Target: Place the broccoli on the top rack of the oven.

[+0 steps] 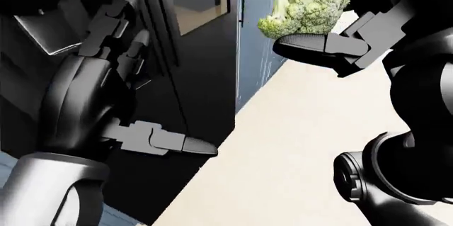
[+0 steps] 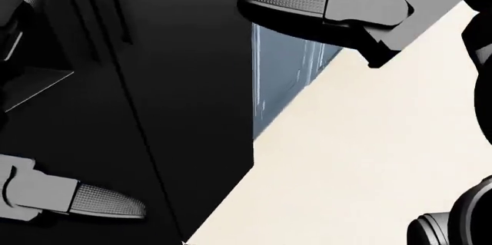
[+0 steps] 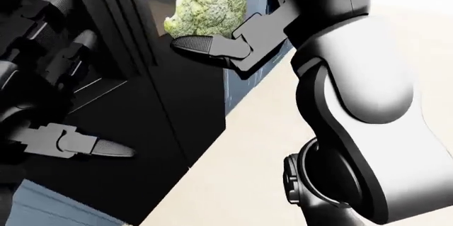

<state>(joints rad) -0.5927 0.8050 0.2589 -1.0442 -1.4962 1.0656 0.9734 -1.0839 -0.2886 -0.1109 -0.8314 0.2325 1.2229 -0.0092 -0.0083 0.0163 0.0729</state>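
right robot hand (image 1: pixel 333 50) fingers closed round broccoli (image 1: pixel 306 0) | left robot hand (image 1: pixel 106 77) open, empty | risk: broccoli slips, fridge door (image 1: pixel 191 61) beside left robot hand shut

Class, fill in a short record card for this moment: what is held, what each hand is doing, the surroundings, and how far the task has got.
held item: broccoli
right hand: fingers closed round the broccoli, raised at the top of the left-eye view
left hand: open, holding nothing, beside the black appliance
floor: pale cream
blue cabinet: next to the appliance
oven rack: not visible
task status: broccoli not yet placed
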